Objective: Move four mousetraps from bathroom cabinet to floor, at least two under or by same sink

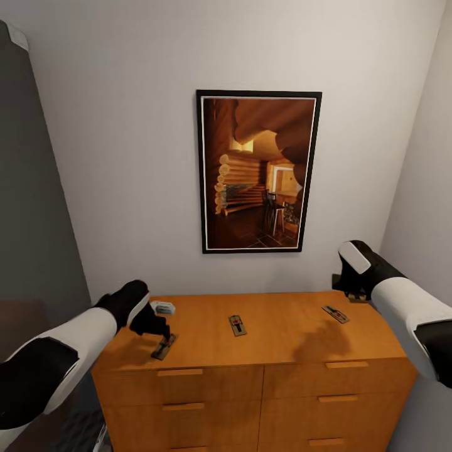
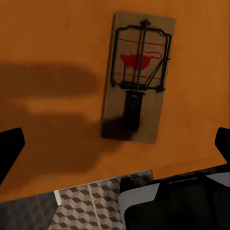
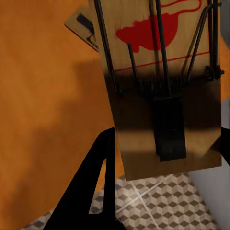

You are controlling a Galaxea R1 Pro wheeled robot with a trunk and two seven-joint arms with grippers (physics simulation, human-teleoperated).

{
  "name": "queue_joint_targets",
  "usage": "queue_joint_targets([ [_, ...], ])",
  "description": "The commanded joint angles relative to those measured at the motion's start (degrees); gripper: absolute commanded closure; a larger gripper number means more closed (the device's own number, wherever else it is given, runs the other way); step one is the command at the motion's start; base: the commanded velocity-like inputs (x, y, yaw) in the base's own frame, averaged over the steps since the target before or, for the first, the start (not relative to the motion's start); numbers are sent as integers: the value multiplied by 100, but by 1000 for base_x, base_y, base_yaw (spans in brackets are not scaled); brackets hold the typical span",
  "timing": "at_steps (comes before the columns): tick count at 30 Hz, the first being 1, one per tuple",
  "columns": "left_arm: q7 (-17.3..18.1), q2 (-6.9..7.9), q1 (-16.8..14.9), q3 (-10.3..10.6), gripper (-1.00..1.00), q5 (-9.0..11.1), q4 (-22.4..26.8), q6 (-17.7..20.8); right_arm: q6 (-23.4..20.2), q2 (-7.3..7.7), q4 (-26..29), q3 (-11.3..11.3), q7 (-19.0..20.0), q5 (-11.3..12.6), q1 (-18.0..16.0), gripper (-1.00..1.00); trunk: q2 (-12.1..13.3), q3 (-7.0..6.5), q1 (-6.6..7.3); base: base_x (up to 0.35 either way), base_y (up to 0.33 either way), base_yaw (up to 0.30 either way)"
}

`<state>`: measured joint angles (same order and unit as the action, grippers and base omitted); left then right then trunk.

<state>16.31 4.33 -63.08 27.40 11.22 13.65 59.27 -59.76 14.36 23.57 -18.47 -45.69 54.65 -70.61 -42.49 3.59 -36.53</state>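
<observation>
The orange-brown cabinet (image 1: 276, 370) stands against the wall. On its top lie a mousetrap (image 1: 164, 346) at the left front, another (image 1: 237, 324) in the middle and a third (image 1: 335, 314) at the right. My left gripper (image 1: 154, 326) hovers open just above the left trap (image 2: 138, 76), its fingertips (image 2: 9, 148) wide apart on either side. My right gripper (image 1: 356, 294) is raised over the cabinet's back right corner, shut on a fourth mousetrap (image 3: 160, 86) with a red mouse print. The right-hand trap (image 3: 81, 26) shows behind it.
A small pale grey item (image 1: 163, 307) is part of my left gripper. A framed picture (image 1: 257, 171) hangs on the wall above. Cube-pattern floor tiles (image 2: 81, 206) show past the cabinet's edge. A grey wall (image 1: 37, 207) stands close at the left.
</observation>
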Motion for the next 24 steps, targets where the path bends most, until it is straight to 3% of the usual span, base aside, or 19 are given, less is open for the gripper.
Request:
queue_joint_targets([
  [1, -1, 0, -28, 52, -100, 50, -12, 23, -24, 13, 8, -46, -45, 72, -13, 100, -9, 11, -2, 0, 0, 0],
  [24, 13, -115, -116, 64, -100, 32, -87, 21, -24, 163, 14, -69, -19, 73, -84, 100, -9, 11, -2, 0, 0, 0],
])
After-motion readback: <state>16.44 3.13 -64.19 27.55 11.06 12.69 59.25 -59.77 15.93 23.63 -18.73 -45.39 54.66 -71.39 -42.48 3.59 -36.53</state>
